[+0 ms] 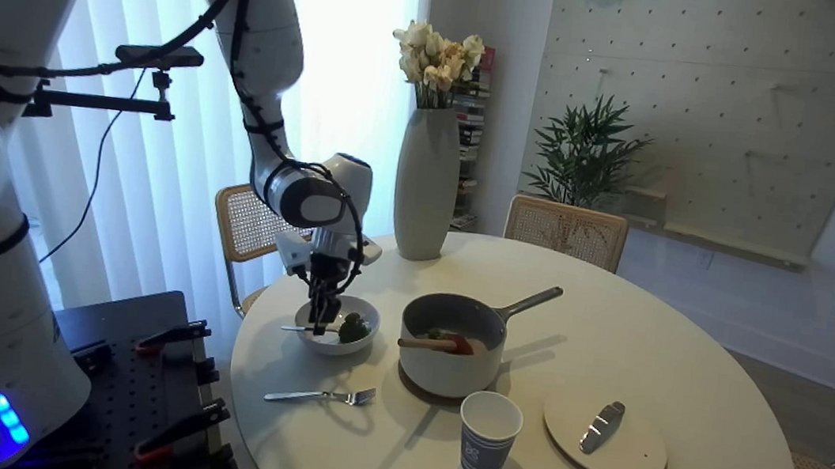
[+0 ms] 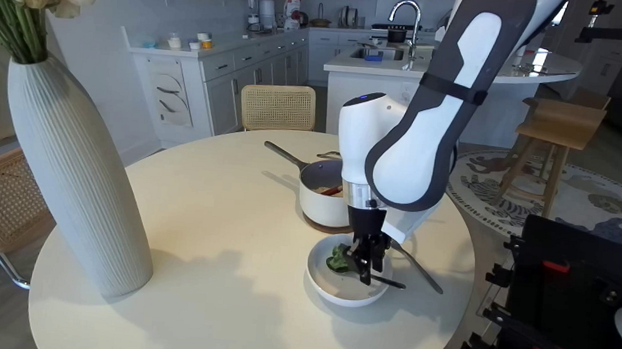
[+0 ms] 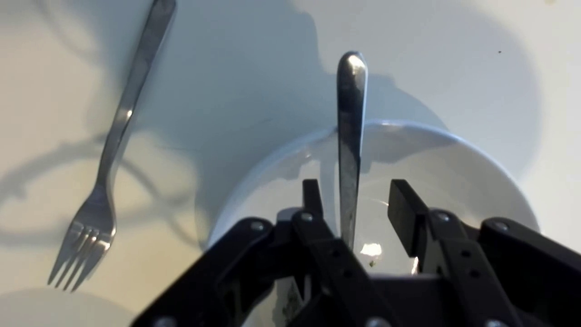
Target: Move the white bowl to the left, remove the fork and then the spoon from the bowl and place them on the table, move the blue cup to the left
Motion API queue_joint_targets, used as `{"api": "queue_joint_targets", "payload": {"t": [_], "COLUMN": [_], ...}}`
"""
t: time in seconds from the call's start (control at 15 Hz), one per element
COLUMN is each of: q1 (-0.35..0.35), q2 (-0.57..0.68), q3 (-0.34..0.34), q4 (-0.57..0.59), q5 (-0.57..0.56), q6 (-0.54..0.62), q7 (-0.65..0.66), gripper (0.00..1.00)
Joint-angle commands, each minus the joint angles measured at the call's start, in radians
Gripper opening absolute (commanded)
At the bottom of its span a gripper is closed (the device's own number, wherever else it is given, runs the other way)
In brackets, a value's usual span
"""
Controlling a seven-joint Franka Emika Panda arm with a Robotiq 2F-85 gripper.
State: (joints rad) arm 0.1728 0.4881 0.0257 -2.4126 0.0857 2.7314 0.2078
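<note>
The white bowl (image 1: 330,348) stands on the white table (image 1: 596,336); it also shows in the other views (image 2: 341,299) (image 3: 458,168). The spoon (image 3: 350,113) lies in the bowl, its handle sticking out over the rim; its oval end is hidden. My gripper (image 3: 355,195) is open over the bowl, its fingers either side of the spoon's handle with gaps to both. In both exterior views the gripper (image 1: 320,326) (image 2: 371,274) points down into the bowl. The fork (image 1: 314,395) (image 3: 120,129) lies on the table beside the bowl. The blue cup (image 1: 485,446) stands upright in an exterior view.
Broccoli (image 1: 354,329) (image 2: 338,258) lies in the bowl. A grey saucepan (image 1: 449,370) with a red-headed wooden utensil stands close to the bowl. A pale plate (image 1: 632,464) holds a shiny metal piece (image 1: 603,426). A tall white vase (image 1: 426,180) (image 2: 78,180) stands near the table edge.
</note>
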Motion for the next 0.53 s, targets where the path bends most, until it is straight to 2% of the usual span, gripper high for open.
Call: {"api": "queue_joint_targets", "payload": {"t": [0.0, 0.07, 0.2, 0.27, 0.47], "q1": [0.024, 0.026, 0.027, 0.029, 0.029], "q2": [0.02, 0.023, 0.028, 0.032, 0.037], "q3": [-0.015, -0.016, -0.017, -0.017, -0.021], "q4": [0.027, 0.03, 0.036, 0.04, 0.045], "q5": [-0.018, -0.017, -0.016, -0.016, -0.016], "q6": [-0.016, -0.016, -0.016, -0.016, -0.014], "q7": [0.048, 0.056, 0.058, 0.06, 0.06], "gripper": [0.44, 0.44, 0.35, 0.16, 0.0]}}
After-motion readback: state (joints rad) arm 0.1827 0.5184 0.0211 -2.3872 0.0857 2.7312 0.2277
